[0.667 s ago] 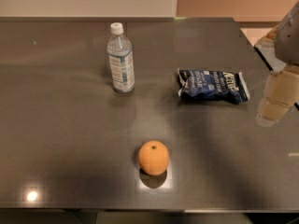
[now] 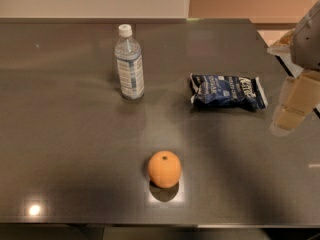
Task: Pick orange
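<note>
The orange (image 2: pixel 164 168) is a small round orange fruit with a dark stem dot. It sits on the dark table (image 2: pixel 70 149) near the front edge, a little right of the middle. My gripper (image 2: pixel 296 104) hangs at the far right edge of the view, above the table's right side. It is well to the right of the orange and farther back, not touching it. It holds nothing that I can see.
A clear water bottle (image 2: pixel 129 64) with a white cap stands upright at the back, left of centre. A dark blue chip bag (image 2: pixel 227 91) lies flat at the back right, just left of my gripper. The table's right edge runs beside the gripper.
</note>
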{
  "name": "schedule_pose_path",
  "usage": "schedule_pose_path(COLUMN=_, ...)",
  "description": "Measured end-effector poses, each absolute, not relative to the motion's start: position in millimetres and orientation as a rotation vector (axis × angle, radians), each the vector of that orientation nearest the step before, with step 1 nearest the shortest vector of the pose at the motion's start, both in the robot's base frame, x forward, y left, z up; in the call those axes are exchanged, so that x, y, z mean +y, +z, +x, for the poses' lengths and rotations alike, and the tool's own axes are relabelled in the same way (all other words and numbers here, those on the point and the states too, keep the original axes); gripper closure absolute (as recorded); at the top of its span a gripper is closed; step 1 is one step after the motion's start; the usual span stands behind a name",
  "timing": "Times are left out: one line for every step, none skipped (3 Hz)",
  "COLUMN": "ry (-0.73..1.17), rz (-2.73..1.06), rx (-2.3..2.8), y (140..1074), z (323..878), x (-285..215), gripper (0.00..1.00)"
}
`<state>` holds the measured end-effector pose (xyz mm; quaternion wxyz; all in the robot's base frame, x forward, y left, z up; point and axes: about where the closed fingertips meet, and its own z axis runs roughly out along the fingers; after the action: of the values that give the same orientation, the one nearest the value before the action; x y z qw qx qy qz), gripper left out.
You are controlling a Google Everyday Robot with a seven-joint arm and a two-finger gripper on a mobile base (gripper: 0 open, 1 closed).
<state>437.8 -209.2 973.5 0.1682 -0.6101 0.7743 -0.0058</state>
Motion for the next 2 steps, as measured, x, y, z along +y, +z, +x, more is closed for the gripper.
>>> schedule_pose_path(ry=0.13, rz=-1.778, rx=2.099, y=961.6, z=429.0, x=-181.7, gripper=0.0)
schedule_pose_path(ry=0.283, rz=-1.824, rx=1.967, y=947.2, z=413.6, x=-144.7, gripper=0.0)
